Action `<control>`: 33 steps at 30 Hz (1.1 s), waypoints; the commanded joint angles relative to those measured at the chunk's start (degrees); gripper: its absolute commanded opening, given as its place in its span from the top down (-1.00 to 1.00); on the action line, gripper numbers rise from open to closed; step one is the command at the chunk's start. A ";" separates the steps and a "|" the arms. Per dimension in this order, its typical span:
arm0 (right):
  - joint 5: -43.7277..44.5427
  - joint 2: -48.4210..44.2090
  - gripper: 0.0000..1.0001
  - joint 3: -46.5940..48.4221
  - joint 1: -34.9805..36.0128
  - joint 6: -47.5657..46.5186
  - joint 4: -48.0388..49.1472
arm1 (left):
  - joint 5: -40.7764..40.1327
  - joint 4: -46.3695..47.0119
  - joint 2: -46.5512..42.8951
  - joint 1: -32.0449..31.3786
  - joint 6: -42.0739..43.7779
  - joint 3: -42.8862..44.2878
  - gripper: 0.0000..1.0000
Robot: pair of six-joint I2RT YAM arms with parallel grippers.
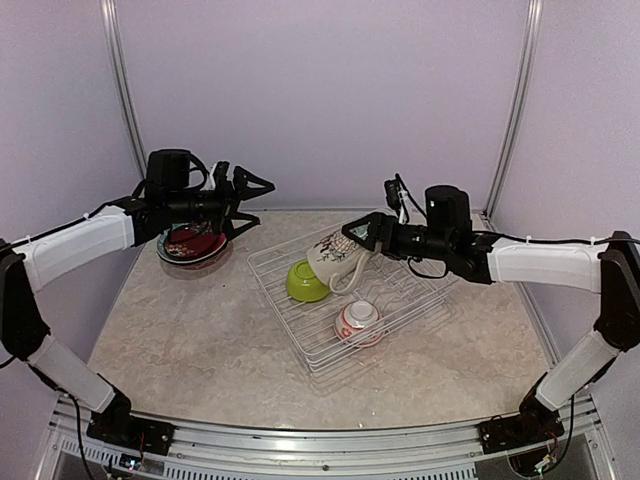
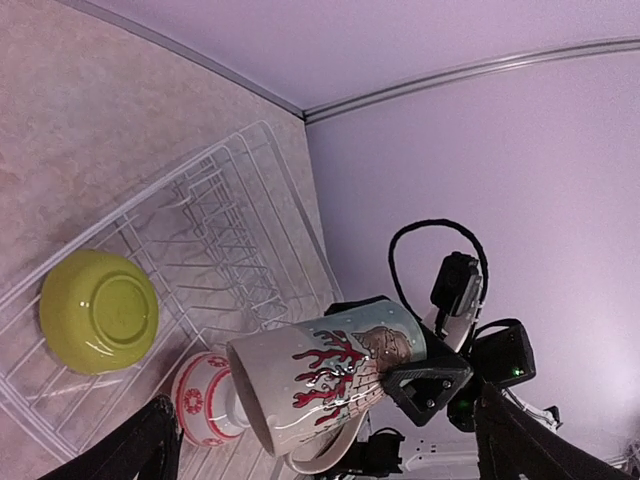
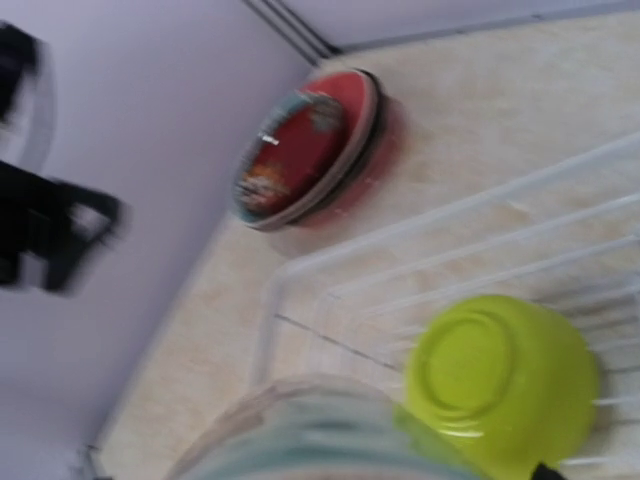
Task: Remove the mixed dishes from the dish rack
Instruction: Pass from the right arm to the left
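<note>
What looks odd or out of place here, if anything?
The cream mug hangs tipped on its side above the dish rack, clamped by the right gripper. The lime-green bowl lies base up in the rack. Nothing looks spilled or broken.

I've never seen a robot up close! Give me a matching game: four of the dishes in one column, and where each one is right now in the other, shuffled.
Dishes:
1. mug
2. lime-green bowl
3. white-and-red small bowl
4. stack of plates

Places:
A. on the table, outside the dish rack
B. held in the air by the right gripper
C. in the rack, left side
D. in the rack, at its near corner

Pairs: 1-B, 2-C, 3-D, 4-A
</note>
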 commanded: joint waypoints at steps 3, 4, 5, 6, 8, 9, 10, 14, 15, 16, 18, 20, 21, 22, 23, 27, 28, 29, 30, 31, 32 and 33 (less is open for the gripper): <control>-6.31 -5.07 1.00 -5.00 -2.82 12.28 23.98 | 6.95 17.77 5.59 -6.29 -8.83 -2.46 -0.95; -6.56 -5.22 1.00 -5.72 -2.98 13.36 25.66 | 7.78 19.30 6.80 -6.95 -9.66 -2.46 -0.93; -6.77 -5.35 1.00 -6.33 -3.22 14.14 27.23 | 8.80 21.01 7.76 -7.48 -10.79 -2.39 -0.90; -6.81 -5.52 1.00 -6.91 -3.41 14.87 28.65 | 9.95 22.97 9.17 -7.82 -12.18 -2.41 -0.87; -6.63 -5.94 1.00 -7.98 -3.59 15.63 30.60 | 11.96 27.58 11.07 -8.55 -15.04 -2.62 -0.82; -6.52 -6.11 1.00 -8.42 -3.65 15.71 31.18 | 13.18 29.67 12.34 -8.94 -16.55 -2.55 -0.78; -6.54 -6.23 1.00 -8.79 -3.75 15.88 31.86 | 13.97 31.46 13.10 -9.42 -17.47 -2.30 -0.76; -6.08 -6.52 1.00 -10.36 -3.93 16.45 34.27 | 16.88 36.03 17.31 -11.03 -21.09 -0.48 -0.63; -5.84 -6.58 1.00 -10.70 -3.99 16.65 34.85 | 17.33 37.69 17.97 -11.34 -22.26 -0.44 -0.60; -5.77 -6.55 1.00 -10.76 -3.93 16.68 35.03 | 17.87 39.24 18.93 -11.53 -23.29 -0.37 -0.54; -5.93 -6.29 1.00 -10.97 -3.94 16.86 35.42 | 19.17 42.27 20.34 -11.89 -25.56 0.09 -0.44; -6.12 -5.97 1.00 -11.31 -3.94 17.40 36.55 | 19.90 45.83 21.88 -12.27 -27.79 0.34 -0.31; -6.19 -5.69 1.00 -11.43 -3.94 17.59 36.80 | 20.17 47.58 22.52 -12.49 -28.81 0.38 -0.24; -6.37 -5.46 1.00 -11.44 -3.97 17.78 37.06 | 20.52 49.32 23.03 -12.67 -29.83 0.48 -0.19; -6.58 -5.21 1.00 -11.51 -3.98 17.96 37.36 | 20.95 50.61 23.78 -12.88 -30.82 0.76 -0.14; -7.16 -4.39 1.00 -11.86 -3.92 18.69 38.75 | 22.08 52.57 25.49 -13.44 -32.13 2.18 0.06; -7.10 -4.27 1.00 -11.97 -3.95 18.79 38.93 | 22.15 53.06 25.77 -13.52 -32.41 2.39 0.10; -7.10 -4.18 1.00 -12.14 -3.97 18.78 39.16 | 22.27 53.39 25.87 -13.54 -32.61 2.58 0.13; -7.02 -4.08 1.00 -12.25 -3.93 18.82 39.16 | 22.36 53.67 26.00 -13.58 -32.76 2.78 0.17; -7.07 -3.93 1.00 -12.33 -3.92 18.79 39.15 | 22.45 53.94 26.09 -13.54 -32.89 3.00 0.22; -7.18 -3.74 1.00 -12.34 -3.98 18.72 39.28 | 22.54 54.16 26.10 -13.54 -33.13 3.26 0.27; -7.31 -3.55 1.00 -12.29 -3.96 18.71 39.30 | 22.67 54.29 26.26 -13.50 -33.23 3.60 0.32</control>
